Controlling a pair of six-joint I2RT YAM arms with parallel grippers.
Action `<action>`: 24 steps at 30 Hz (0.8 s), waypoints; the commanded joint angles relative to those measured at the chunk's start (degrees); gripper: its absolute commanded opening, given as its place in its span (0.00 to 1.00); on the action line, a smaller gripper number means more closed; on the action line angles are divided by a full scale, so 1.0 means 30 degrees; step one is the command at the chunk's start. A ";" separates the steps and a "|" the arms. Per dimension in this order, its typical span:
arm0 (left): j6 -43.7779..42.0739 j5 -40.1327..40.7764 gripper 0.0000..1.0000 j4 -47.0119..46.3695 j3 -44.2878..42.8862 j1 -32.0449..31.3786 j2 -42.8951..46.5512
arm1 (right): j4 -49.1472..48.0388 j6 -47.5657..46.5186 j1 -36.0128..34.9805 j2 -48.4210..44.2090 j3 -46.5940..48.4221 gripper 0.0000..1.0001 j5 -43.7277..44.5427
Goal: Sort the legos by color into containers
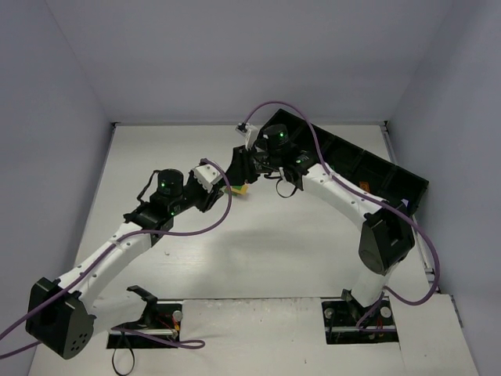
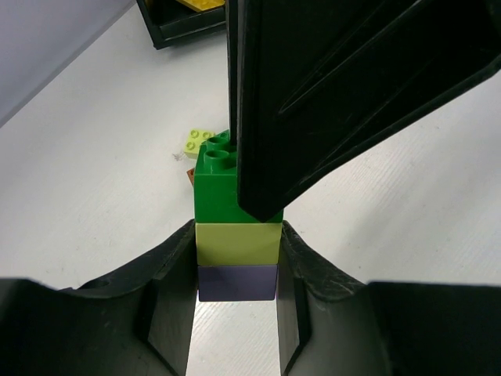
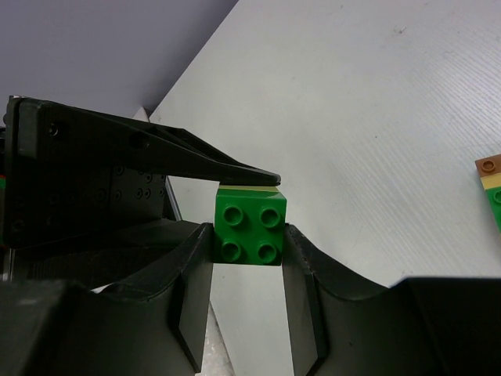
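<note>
A small stack of legos is held between both grippers above the table: a dark green brick (image 2: 215,184) on a lime brick (image 2: 237,243) on a lilac brick (image 2: 237,282). My left gripper (image 2: 237,262) is shut on the lime and lilac bricks. My right gripper (image 3: 246,235) is shut on the dark green brick (image 3: 249,227). The two grippers meet at the table's middle back (image 1: 239,184). A loose lime brick (image 2: 194,141) lies on the table beyond, with an orange-brown one (image 2: 191,174) mostly hidden behind the stack.
A row of black containers (image 1: 376,168) runs along the back right; one (image 2: 188,19) holds a yellow piece. Another small stack, brown over lime over green (image 3: 491,192), lies at the right edge of the right wrist view.
</note>
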State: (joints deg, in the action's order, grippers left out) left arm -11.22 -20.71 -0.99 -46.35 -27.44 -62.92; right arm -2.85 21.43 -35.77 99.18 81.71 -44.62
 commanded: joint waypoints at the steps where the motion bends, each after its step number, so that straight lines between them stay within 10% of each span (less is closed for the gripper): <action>1: 0.0839 0.0867 0.00 -0.0783 -0.0049 0.0094 0.0229 | -0.1042 -0.0229 0.1051 -0.1447 -0.0079 0.00 -0.0126; 19: 0.1573 0.0429 0.00 -0.0518 -0.0020 0.0153 0.0083 | -0.0778 -0.0932 0.2635 -0.2442 -0.1016 0.00 0.0837; 24: 0.1690 0.0341 0.00 -0.0548 -0.0020 0.0153 0.0667 | 0.0626 -0.1781 0.4096 -0.2824 -0.1397 0.00 0.9040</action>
State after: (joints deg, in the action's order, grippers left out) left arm -6.96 -19.20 0.40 -45.12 -27.20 -62.98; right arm -0.93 18.52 -26.70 94.70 77.43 -35.53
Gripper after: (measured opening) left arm 0.314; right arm 0.332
